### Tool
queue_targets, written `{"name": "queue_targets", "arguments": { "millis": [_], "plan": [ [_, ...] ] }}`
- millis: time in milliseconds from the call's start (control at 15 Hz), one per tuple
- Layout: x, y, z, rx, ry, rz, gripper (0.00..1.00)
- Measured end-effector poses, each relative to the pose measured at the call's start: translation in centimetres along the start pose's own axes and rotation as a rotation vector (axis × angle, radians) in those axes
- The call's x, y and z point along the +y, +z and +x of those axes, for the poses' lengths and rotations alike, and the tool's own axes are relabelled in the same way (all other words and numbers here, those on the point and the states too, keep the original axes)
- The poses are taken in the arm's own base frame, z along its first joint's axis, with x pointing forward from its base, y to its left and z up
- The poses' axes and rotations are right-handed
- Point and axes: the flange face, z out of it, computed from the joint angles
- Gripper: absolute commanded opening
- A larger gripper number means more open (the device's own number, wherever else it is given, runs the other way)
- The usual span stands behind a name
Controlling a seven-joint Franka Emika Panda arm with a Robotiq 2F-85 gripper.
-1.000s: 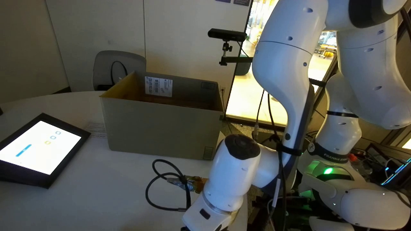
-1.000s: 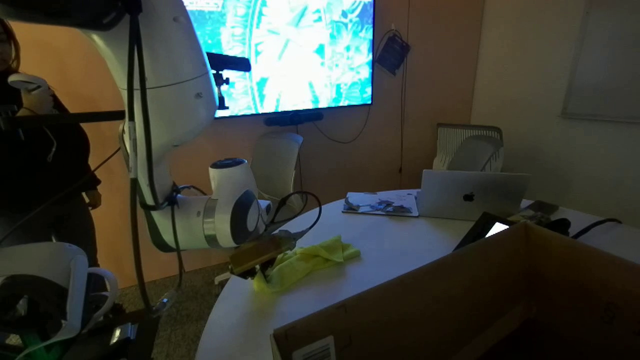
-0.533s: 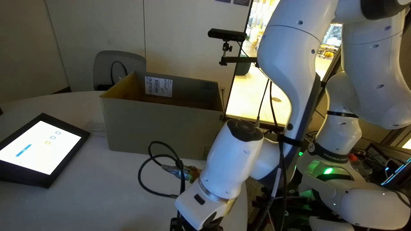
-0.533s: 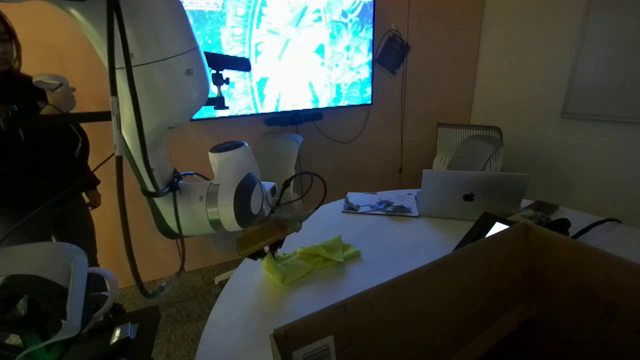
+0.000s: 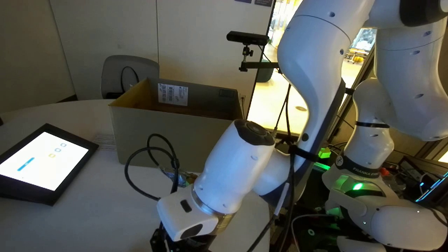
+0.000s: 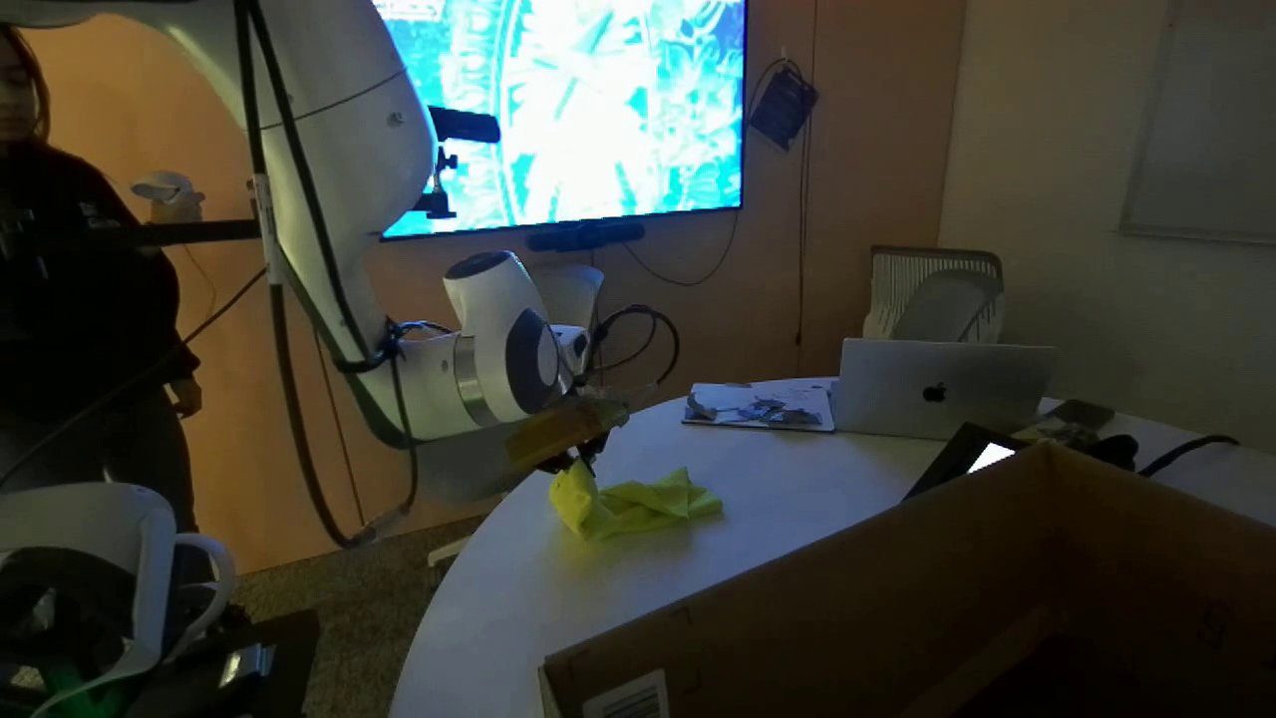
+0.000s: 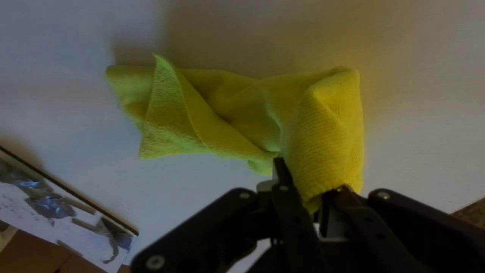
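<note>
At the gripper [image 7: 310,176], jaws pinch one end of a yellow cloth [image 7: 261,110], the rest on the white table [image 7: 189,182]; lifting seems the step, calling next for a release of the cloth; farther off stands a cardboard box [image 5: 185,129].

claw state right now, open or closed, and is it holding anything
Claw: closed, holding the yellow cloth near one end; the rest of it lies on the white table.
</note>
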Motion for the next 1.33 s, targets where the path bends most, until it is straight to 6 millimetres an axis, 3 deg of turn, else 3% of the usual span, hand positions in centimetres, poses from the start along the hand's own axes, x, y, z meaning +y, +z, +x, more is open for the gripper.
{"name": "queue_targets", "arguments": {
  "millis": [267, 733, 1067, 1200, 1267, 1333],
  "plan": [
    [1.7, 1.8, 1.2, -0.021, 0.069, -0.053, 0.08],
    [0.6, 8.7, 2.0, -0.061, 0.162, -0.051, 0.08],
    [1.4, 9.2, 2.4, -0.058, 0.208, -0.064, 0.10],
    [1.4, 9.2, 2.3, -0.061, 0.219, -0.059, 0.18],
    [1.3, 9.4, 2.2, -0.069, 0.228, -0.051, 0.36],
    [1.2, 9.7, 1.9, -0.076, 0.242, -0.042, 0.39]
  ]
}}
